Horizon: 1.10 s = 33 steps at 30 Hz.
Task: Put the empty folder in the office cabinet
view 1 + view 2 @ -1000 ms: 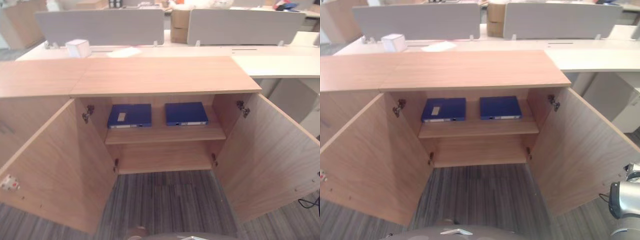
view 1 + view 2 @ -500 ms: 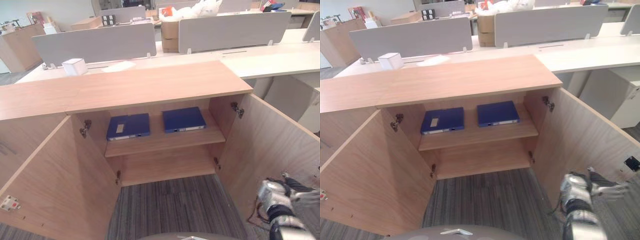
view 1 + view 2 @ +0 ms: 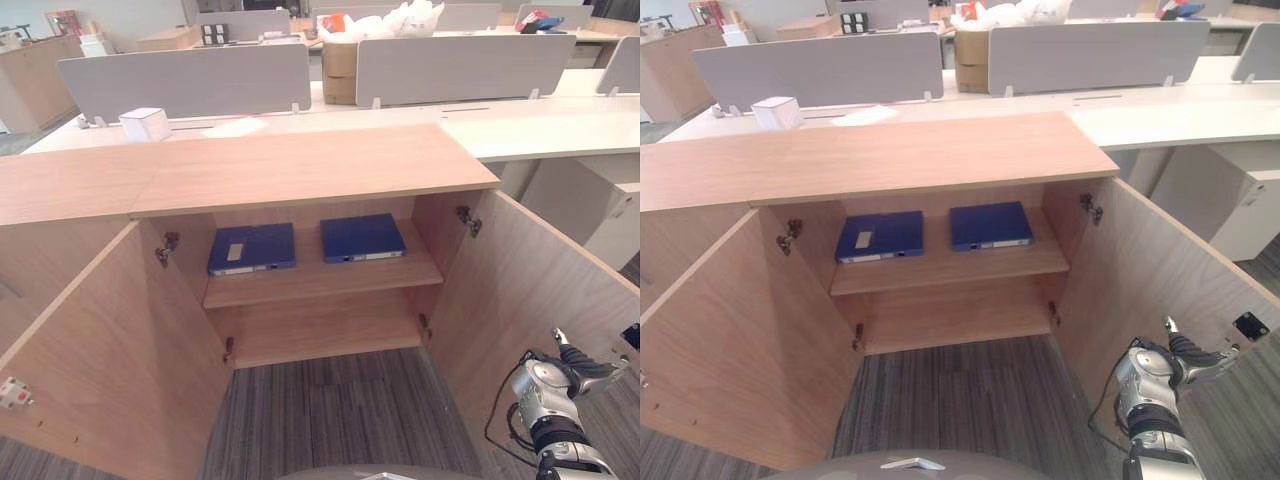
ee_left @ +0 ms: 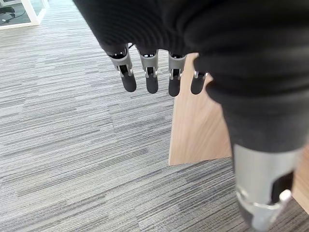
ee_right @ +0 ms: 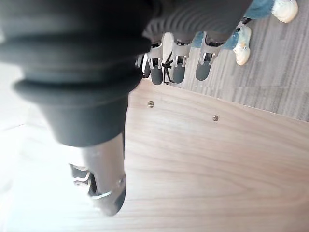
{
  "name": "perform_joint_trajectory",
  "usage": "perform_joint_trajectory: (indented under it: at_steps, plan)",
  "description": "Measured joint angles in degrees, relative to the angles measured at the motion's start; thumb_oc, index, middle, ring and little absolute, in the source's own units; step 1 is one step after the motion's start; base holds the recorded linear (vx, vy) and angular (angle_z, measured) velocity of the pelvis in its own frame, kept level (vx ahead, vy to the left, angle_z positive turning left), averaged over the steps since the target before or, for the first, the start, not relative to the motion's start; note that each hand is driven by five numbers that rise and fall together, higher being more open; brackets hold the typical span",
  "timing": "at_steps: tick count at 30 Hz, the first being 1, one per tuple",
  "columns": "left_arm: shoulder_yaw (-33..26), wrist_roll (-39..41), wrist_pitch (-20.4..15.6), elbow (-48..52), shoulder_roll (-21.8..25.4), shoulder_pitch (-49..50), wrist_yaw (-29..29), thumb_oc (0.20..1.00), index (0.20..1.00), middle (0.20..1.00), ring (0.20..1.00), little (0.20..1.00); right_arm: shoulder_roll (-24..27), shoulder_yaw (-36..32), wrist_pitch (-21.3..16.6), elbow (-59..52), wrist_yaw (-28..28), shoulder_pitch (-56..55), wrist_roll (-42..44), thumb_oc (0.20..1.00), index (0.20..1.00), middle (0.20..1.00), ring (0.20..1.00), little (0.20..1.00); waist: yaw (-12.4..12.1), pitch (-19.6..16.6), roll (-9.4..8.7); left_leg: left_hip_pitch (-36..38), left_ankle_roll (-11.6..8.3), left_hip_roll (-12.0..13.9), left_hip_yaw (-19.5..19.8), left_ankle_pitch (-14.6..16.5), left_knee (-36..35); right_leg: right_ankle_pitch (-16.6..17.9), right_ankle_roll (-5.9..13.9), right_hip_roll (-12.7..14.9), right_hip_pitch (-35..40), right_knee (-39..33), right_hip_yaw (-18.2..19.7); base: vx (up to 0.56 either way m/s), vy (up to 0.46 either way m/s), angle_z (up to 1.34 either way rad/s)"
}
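Grey striped carpet [image 3: 330, 410] covers the floor in front of me. Beyond the wooden top, white desks [image 3: 540, 125] run across the room with grey divider screens [image 3: 185, 80] standing on them, and a cardboard box [image 3: 340, 70] sits between two screens. A small white box [image 3: 144, 124] rests on the desk to my left.

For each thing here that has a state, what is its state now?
Left cabinet door: open.
Right cabinet door: open.
Left blue folder: closed, flat on the upper shelf.
Right blue folder: closed, flat on that shelf, apart from the other.
Left hand: open, holding nothing.
Right hand: open, by the right door.
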<state>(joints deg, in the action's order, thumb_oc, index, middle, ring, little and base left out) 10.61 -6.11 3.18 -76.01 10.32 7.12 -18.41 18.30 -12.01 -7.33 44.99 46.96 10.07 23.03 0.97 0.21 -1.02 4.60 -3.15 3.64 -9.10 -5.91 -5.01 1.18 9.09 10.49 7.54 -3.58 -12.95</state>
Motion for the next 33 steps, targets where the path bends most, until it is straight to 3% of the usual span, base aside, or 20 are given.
perform_joint_trajectory:
  at_steps: [3, 6, 7, 8, 10, 12, 15, 19, 20, 26, 29, 33]
  plan:
    - [0.63, -0.06, 0.0, -0.36, -0.04, 0.37, -0.08, 1.0, 1.0, 1.0, 1.0, 1.0, 2.35, -1.27, 3.39, 3.03, 5.53, 2.95, -3.71, 1.0, 1.0, 1.0, 1.0, 1.0, -0.34, -0.01, 0.11, 0.42, -0.06, 0.07, 0.21, -0.03, 0.01, 0.55, -0.1, -0.26, 1.22, -1.46, -0.19, 0.05, -0.018, 0.02]
    - [0.63, -0.06, 0.0, -0.36, -0.04, 0.37, -0.08, 1.0, 1.0, 1.0, 1.0, 1.0, 2.35, -1.27, 3.39, 3.03, 5.53, 2.95, -3.71, 1.0, 1.0, 1.0, 1.0, 1.0, -0.34, -0.01, 0.11, 0.42, -0.06, 0.07, 0.21, -0.03, 0.01, 0.55, -0.1, -0.26, 1.22, -1.46, -0.19, 0.01, -0.003, 0.02]
    - [2.94, -1.24, -0.25, -0.42, 0.07, -0.18, -0.95, 1.0, 1.0, 1.0, 1.0, 1.0, 12.91, -2.24, 9.16, 22.8, 12.77, 11.16, -7.44, 1.0, 1.0, 1.0, 1.0, 1.0, -1.69, -0.1, 0.29, 0.63, -0.09, 0.03, 0.45, -0.04, 0.02, 0.58, -0.13, -0.31, 1.62, -1.38, -0.27, 0.02, -0.025, 0.06]
    - [3.3, -1.3, -0.42, -0.55, 0.04, 0.23, -1.11, 1.0, 1.0, 1.0, 1.0, 1.0, 16.81, -3.36, 10.18, 25.32, 14.63, 12.82, -8.44, 1.0, 1.0, 1.0, 1.0, 1.0, -1.65, -0.11, 0.34, 0.61, -0.11, 0.0, 0.52, -0.06, 0.18, 0.77, -0.41, -0.42, 1.59, -1.15, -0.32, 0.04, -0.035, 0.04]
    - [3.45, -1.27, -0.27, -0.85, 0.04, 0.42, -1.3, 1.0, 1.0, 1.0, 1.0, 1.0, 17.38, -2.16, 10.57, 26.11, 14.96, 13.9, -8.68, 1.0, 1.0, 1.0, 1.0, 1.0, -1.21, -0.13, 0.09, 0.68, -0.11, 0.17, 0.5, -0.06, 0.41, 0.76, -0.45, -0.58, 1.62, -1.19, -0.33, 0.04, -0.027, -0.02]
    - [5.09, -1.25, -0.26, -2.15, -0.09, -1.04, -1.89, 1.0, 1.0, 1.0, 1.0, 1.0, 19.72, -0.59, 11.89, 38.26, 15.79, 20.07, -8.26, 1.0, 1.0, 1.0, 1.0, 1.0, -1.18, -0.2, -0.03, 0.68, -0.18, 0.18, 0.59, -0.1, 0.52, 0.72, -0.44, -0.62, 1.69, -1.29, -0.32, 0.02, -0.01, 0.02]
    - [5.03, -0.99, -0.76, -2.69, 0.04, -2.27, -2.94, 1.0, 1.0, 1.0, 1.0, 1.0, 20.48, -2.09, 12.15, 38.68, 15.58, 20.03, -4.48, 1.0, 1.0, 1.0, 1.0, 1.0, -1.28, -0.24, -0.45, 0.59, -0.56, 0.19, 0.59, 0.11, 0.18, 0.52, -0.2, -0.6, 1.62, -1.27, -0.37, 0.03, -0.024, 0.0]
    - [4.95, -0.56, -0.71, -2.72, 0.07, -1.8, -2.94, 1.0, 1.0, 1.0, 1.0, 1.0, 20.68, -2.08, 11.79, 37.88, 12.5, 20.03, -0.96, 1.0, 1.0, 1.0, 1.0, 1.0, -1.06, -0.26, -0.49, 0.58, -0.62, 0.19, 0.46, 0.16, 0.03, 0.47, -0.3, -0.59, 1.52, -1.27, -0.32, 0.01, -0.006, -0.01]
    - [4.72, 0.42, -0.77, -2.65, 0.16, -1.08, -2.89, 1.0, 1.0, 1.0, 1.0, 1.0, 20.91, -2.18, 10.97, 35.52, 9.2, 19.79, 1.73, 1.0, 1.0, 1.0, 1.0, 1.0, -1.07, -0.26, -0.46, 0.52, -0.62, 0.19, 0.44, 0.15, 0.04, 0.47, -0.3, -0.59, 1.44, -1.27, -0.29, 0.0, 0.0, 0.0]
    - [1.95, 1.41, -0.74, -2.59, 0.21, 0.54, -2.39, 1.0, 1.0, 1.0, 1.0, 1.0, 19.13, -3.78, 5.18, 25.81, 1.27, 12.95, 9.82, 1.0, 1.0, 1.0, 1.0, 1.0, -0.32, -0.4, -0.36, 0.22, -0.27, 0.23, 0.16, -0.1, 0.2, 0.73, -0.61, -0.62, 0.91, -1.19, -0.07, 0.0, -0.007, -0.03]
    - [0.79, 1.42, -0.91, -0.5, 0.5, 1.53, -1.36, 1.0, 1.0, 1.0, 1.0, 1.0, 16.93, -5.43, -0.25, 22.46, -7.97, 9.47, 17.22, 1.0, 1.0, 1.0, 1.0, 1.0, 0.6, -0.53, 0.28, 0.41, -0.25, 0.28, -0.04, -0.12, 0.0, 0.86, -0.55, -0.63, 0.99, -1.42, 0.04, 0.0, -0.01, -0.03]
    - [1.27, 1.38, -1.76, 0.88, 1.04, 1.57, 1.71, 1.0, 1.0, 1.0, 1.0, 1.0, 16.96, -5.16, -1.55, 24.83, -18.64, 8.91, 24.56, 1.0, 1.0, 1.0, 1.0, 1.0, 0.4, -0.52, 0.52, 0.07, -0.47, 0.61, 0.08, 0.04, -0.01, 0.88, -0.4, -0.79, 1.14, -1.46, -0.04, 0.0, 0.0, 0.0]
